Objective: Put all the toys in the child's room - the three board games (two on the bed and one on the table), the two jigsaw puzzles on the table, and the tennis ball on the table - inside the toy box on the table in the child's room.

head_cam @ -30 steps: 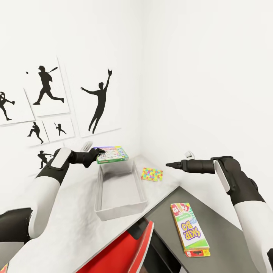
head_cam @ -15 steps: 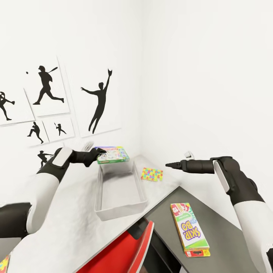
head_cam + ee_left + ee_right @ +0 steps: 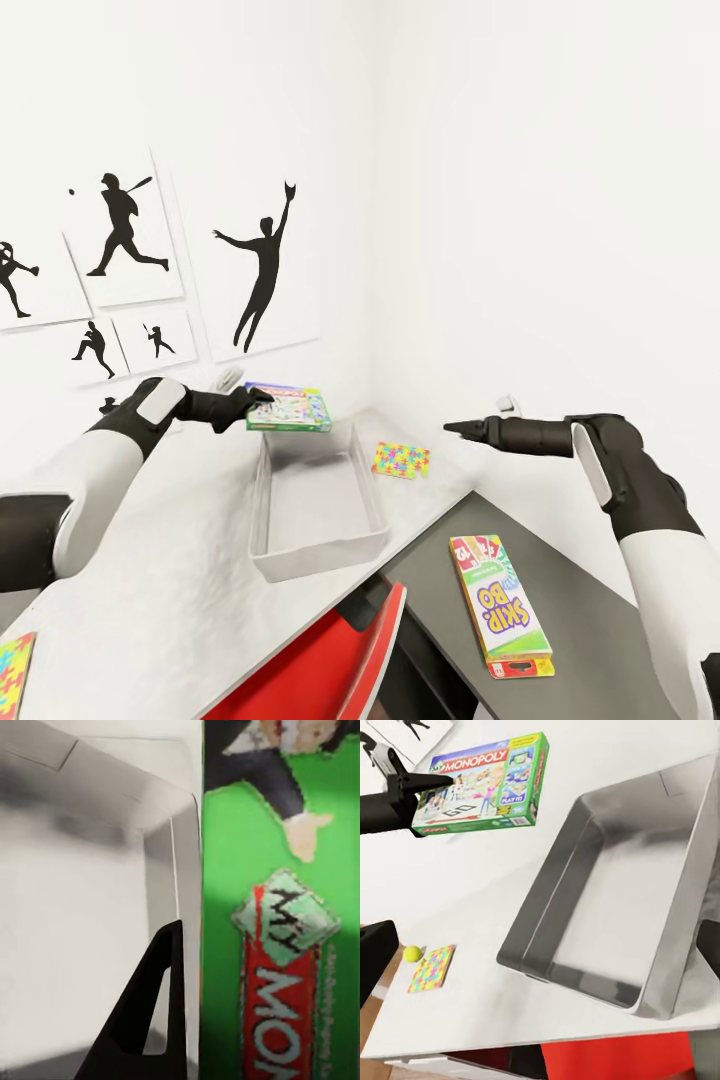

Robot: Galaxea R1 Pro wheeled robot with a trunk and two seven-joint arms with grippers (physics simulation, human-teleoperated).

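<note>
From the head view, you are holding the Monopoly box (image 3: 288,409) in the left gripper (image 3: 262,398), pinched at one short edge, above the far end of the toy box (image 3: 316,548) on the table (image 3: 180,600). The right gripper (image 3: 455,428) is hanging free; I cannot tell its jaw state. The SKIP-BO box (image 3: 500,604) is lying on the dark cabinet (image 3: 600,620), one puzzle (image 3: 400,459) just beside the bin.

In the left wrist view, a finger (image 3: 146,1020) is lying against the box's edge.

In the right wrist view, a ball (image 3: 412,954) is touching a second puzzle (image 3: 432,968). The card box looks light, stiff and slick, so an edge pinch may let it swing.
</note>
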